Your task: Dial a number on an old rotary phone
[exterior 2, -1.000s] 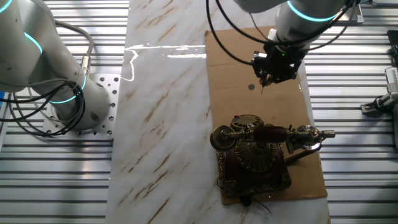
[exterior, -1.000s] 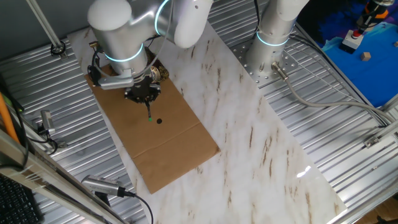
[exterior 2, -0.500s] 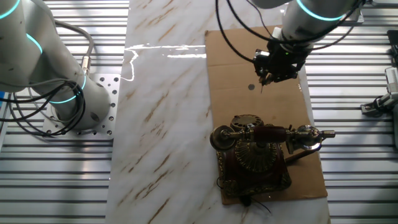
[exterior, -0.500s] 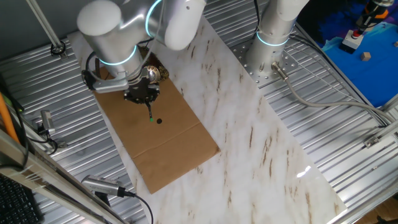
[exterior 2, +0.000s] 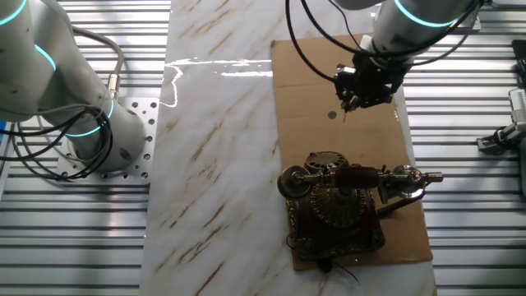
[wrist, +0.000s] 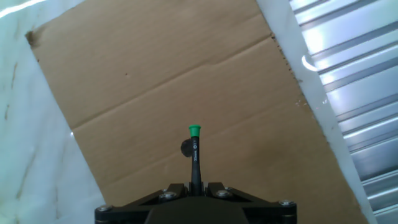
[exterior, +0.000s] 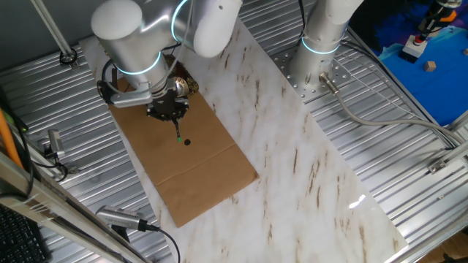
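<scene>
The old rotary phone stands on the near end of a cardboard sheet, dark red-brown with gold trim, its handset across the top. In one fixed view only a brass bit of the phone shows behind the arm. My gripper hangs over the cardboard beyond the phone, apart from it, and is shut on a thin black stick with a green tip. The stick points down at the cardboard from the gripper. The hand view shows the gripper but no phone.
A small dark spot marks the cardboard close to the stick's tip. The sheet lies on a marble tabletop flanked by ribbed metal. A second arm's base stands at the table's side.
A second ago the arm's upper joints swung slightly sideways. The gripper and stick have hardly shifted, and they have crept slightly toward the dark spot in the last half second.
</scene>
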